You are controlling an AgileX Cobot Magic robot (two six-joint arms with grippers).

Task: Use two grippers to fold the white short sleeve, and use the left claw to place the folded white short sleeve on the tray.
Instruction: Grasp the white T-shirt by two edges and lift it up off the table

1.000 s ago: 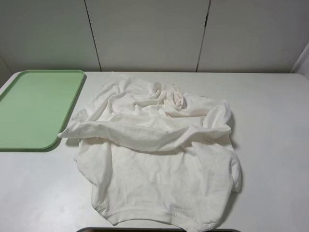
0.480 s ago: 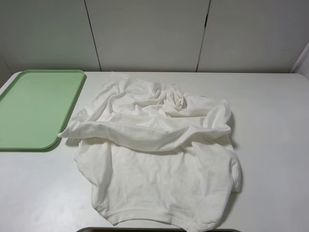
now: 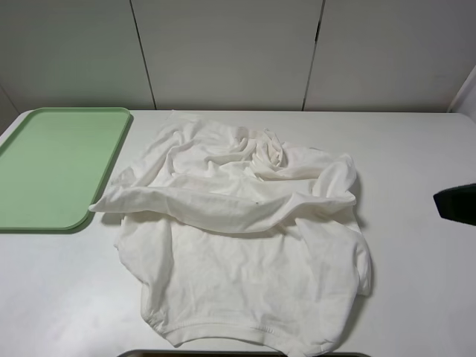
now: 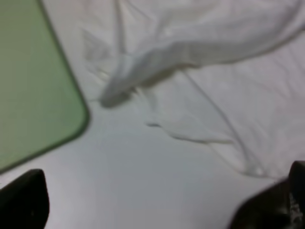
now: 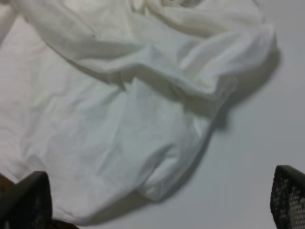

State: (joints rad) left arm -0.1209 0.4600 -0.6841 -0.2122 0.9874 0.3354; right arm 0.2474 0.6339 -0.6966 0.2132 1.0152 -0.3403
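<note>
The crumpled shirt [image 3: 245,245] lies on the table [image 3: 416,282], the tray [image 3: 56,167] at its left edge. The left gripper [image 4: 157,205] and right gripper [image 5: 155,200] are wide open, empty.

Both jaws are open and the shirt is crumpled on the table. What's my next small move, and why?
Probably lower the right gripper onto the nearest edge of the white short sleeve and pinch it. The shirt lies wrinkled with its upper part flopped over, neither gripper holds anything, and none of it is on the tray, so folding hasn't begun.
</note>
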